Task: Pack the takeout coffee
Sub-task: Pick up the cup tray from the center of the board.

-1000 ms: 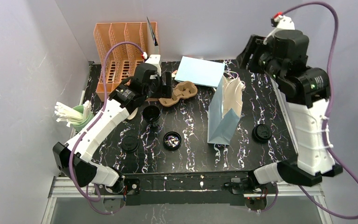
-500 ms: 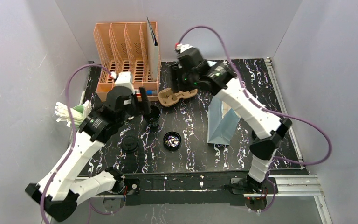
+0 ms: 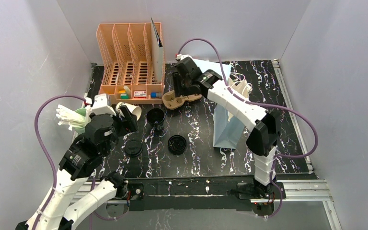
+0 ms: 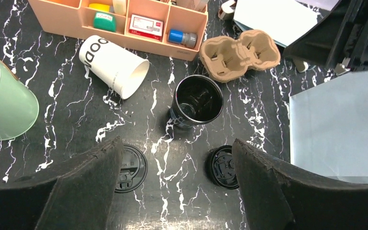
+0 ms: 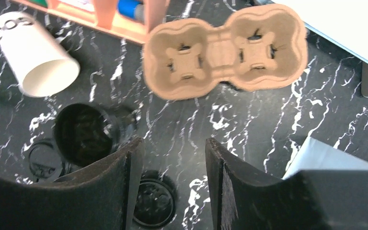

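One dark takeout coffee cup (image 3: 155,116) stands upright with no lid on it, seen from above in the left wrist view (image 4: 197,100) and at the left of the right wrist view (image 5: 84,134). Two black lids (image 3: 133,147) (image 3: 177,143) lie flat on the table in front of it. The brown two-cup carrier (image 3: 182,98) sits empty behind it. My left gripper (image 3: 128,122) hangs open to the left of the cup, nothing between its fingers (image 4: 177,143). My right gripper (image 3: 178,88) hovers open over the carrier (image 5: 225,48), holding nothing (image 5: 175,141).
A light-blue paper bag (image 3: 230,120) stands upright right of centre. A white paper cup (image 3: 129,109) lies on its side by the orange organiser (image 3: 129,57). A green cup (image 3: 79,120) holding white sticks stands at the left edge. A light-blue sheet (image 3: 206,67) lies at the back.
The left arm has pulled back from the carrier towards the near left. The right arm has swung in from the far right to above the carrier.
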